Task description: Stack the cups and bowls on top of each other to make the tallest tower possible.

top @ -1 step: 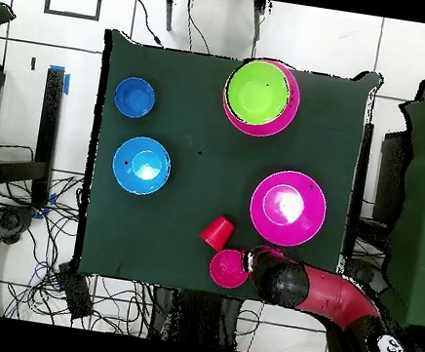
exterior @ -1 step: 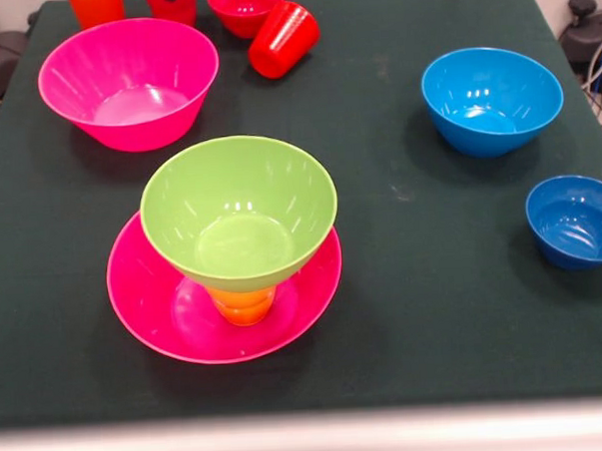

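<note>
At the table's robot-side edge the gripper (top @ -1 step: 261, 262), whose grasp I cannot tell, hangs beside the small red bowl (top @ -1 step: 229, 268) and tipped red cup (top @ -1 step: 216, 232), well apart from the tower (exterior @ -1 step: 240, 238) straight across the table.

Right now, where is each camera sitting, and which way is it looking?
Front view: sits raised above one table edge, looking down at the green bowl stacked on the yellow-orange cup. At the top edge are the small red bowl and red and orange cups, not the gripper.
Overhead view: hangs above the table, looking straight down; the red and black arm enters from the bottom.
Both show the green bowl, both pink bowls, the light blue bowl and the tipped red cup.
</note>
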{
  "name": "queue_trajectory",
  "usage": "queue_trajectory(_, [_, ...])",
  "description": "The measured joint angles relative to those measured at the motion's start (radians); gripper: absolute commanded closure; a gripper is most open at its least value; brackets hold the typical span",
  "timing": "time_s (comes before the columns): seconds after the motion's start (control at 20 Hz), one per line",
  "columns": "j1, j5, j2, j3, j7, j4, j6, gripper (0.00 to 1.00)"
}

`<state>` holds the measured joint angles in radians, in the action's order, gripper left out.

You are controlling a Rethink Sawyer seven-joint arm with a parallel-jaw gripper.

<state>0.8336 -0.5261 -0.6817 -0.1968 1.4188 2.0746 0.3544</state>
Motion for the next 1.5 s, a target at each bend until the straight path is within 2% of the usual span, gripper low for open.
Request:
queue_trajectory(1.1, [0.035, -0.114, 0.052, 0.059, 0.0, -0.001, 0.0, 0.0])
queue_trajectory(1.5, [0.086, -0.12, 0.047, 0.051, 0.0, -0.001, 0.0, 0.0])
